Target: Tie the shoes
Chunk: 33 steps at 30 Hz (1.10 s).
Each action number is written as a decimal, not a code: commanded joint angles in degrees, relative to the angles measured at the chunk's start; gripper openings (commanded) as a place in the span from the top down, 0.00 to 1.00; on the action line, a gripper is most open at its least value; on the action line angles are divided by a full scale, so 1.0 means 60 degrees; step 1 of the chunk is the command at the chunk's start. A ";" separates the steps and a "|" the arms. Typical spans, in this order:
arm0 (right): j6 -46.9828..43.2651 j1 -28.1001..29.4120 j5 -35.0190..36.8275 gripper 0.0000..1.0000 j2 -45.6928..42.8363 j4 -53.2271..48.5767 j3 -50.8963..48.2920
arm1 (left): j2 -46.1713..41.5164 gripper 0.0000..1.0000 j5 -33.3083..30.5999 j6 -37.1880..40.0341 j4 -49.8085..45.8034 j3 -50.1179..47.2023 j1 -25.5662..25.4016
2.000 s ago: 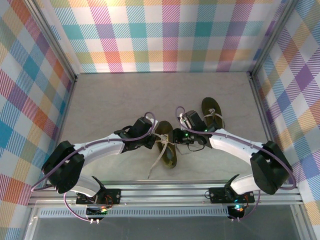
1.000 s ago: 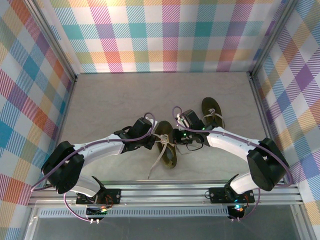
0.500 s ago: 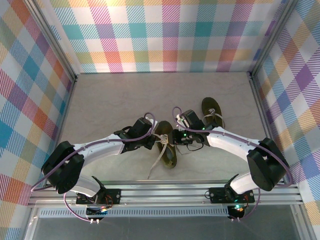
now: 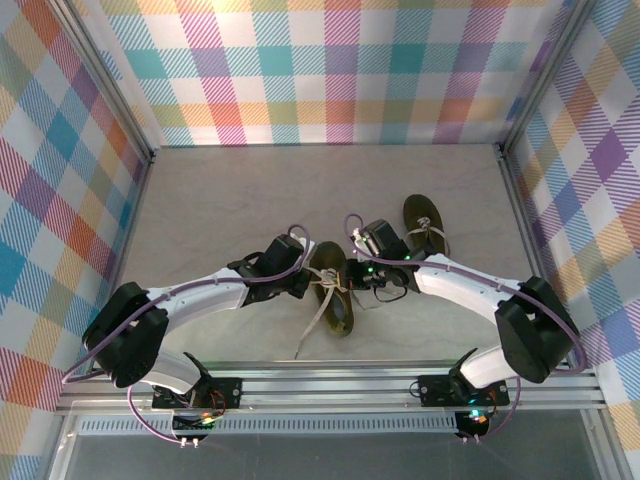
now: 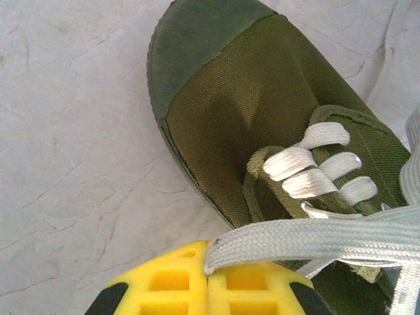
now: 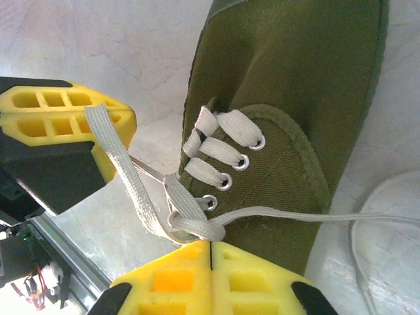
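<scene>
Plaid walls [image 4: 330,70] in many colours close round a pale, marbled worktop [image 4: 220,200]. We find the near shoe [image 4: 334,290] toward the front of that worktop, a little short of the metal rail [image 4: 330,378], between the two arms. It is dark olive canvas with a darker toe cap, and it rests flat on its sole. Its laces [image 6: 216,157] are flat and pale grey-beige, threaded in rows through metal eyelets. One loose end trails over the worktop toward the rail.

We see the left claw [image 5: 209,289] at the shoe's left side, with its yellow fingers pressed together. A stretch of lace comes straight out of the seam between them and runs taut across the tongue. The right claw [image 6: 211,279] sits at the shoe's right side, and its fingers meet in the same way. The point where two lace strands cross lies right at its tips and looks pinched there. From that crossing, one strand climbs to the left claw. A thinner strand leads off across the shoe's side and curls on the worktop.

The far shoe [image 4: 425,225] lies farther back and to the right, beyond the right arm. It is apart from the near shoe, with its own pale laces across its top.
</scene>
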 commanded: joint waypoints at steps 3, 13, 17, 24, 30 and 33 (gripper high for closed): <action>0.0454 0.0046 0.0998 1.00 -0.0546 -0.0245 -0.0145 | -0.0262 1.00 -0.0100 -0.0317 0.0013 -0.0222 0.0339; 0.1283 0.0066 0.2635 1.00 -0.0699 -0.1427 -0.0116 | -0.0249 1.00 -0.0004 -0.0927 0.0100 -0.0442 0.0913; 0.1421 0.0070 0.3087 1.00 -0.0782 -0.1853 -0.0070 | -0.0232 1.00 0.0088 -0.1206 0.0221 -0.0525 0.1138; 0.1526 0.0067 0.3929 1.00 -0.0741 -0.2667 0.0103 | -0.0303 1.00 0.0211 -0.1524 0.0415 -0.0771 0.1443; 0.1493 0.0074 0.4349 1.00 -0.0426 -0.3199 0.0276 | -0.0564 1.00 0.0942 -0.2085 0.1203 -0.1294 0.2010; 0.1459 0.0082 0.4317 1.00 -0.0344 -0.3217 0.0296 | -0.0808 1.00 0.2034 -0.2633 0.2361 -0.1872 0.2475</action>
